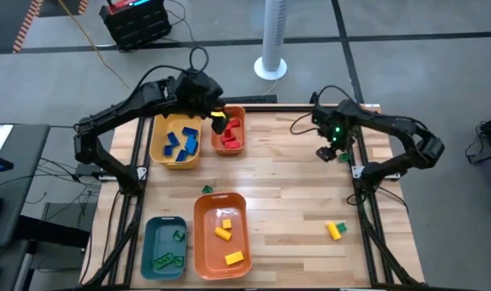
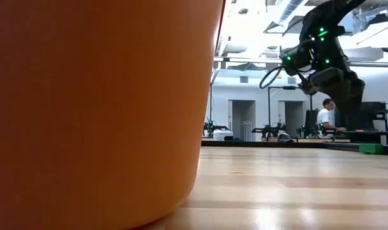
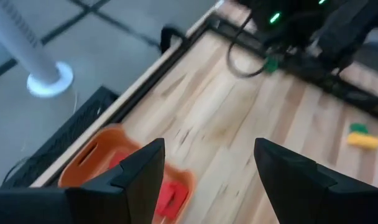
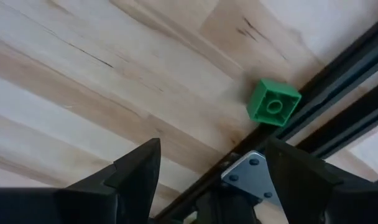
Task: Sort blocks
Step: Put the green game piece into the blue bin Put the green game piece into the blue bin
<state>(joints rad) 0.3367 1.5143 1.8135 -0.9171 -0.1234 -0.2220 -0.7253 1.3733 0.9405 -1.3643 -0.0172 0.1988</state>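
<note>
Green, small and square with its hollow underside showing, the plastic block (image 4: 273,102) lies against the dark metal frame rail (image 4: 338,81) at the table's right edge, right of centre in the high view. The right gripper (image 1: 327,153), fingers apart and empty, hangs just left of it, far nearer than the left gripper (image 1: 217,123), which is open over the small orange bin (image 1: 228,150) at upper centre. Bare wood lies open leftward; the rail blocks the right.

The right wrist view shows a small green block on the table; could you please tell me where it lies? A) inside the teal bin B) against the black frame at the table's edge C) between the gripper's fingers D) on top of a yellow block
B: the green block sits on bare wood right beside the black frame, ahead of the open right gripper.
</note>
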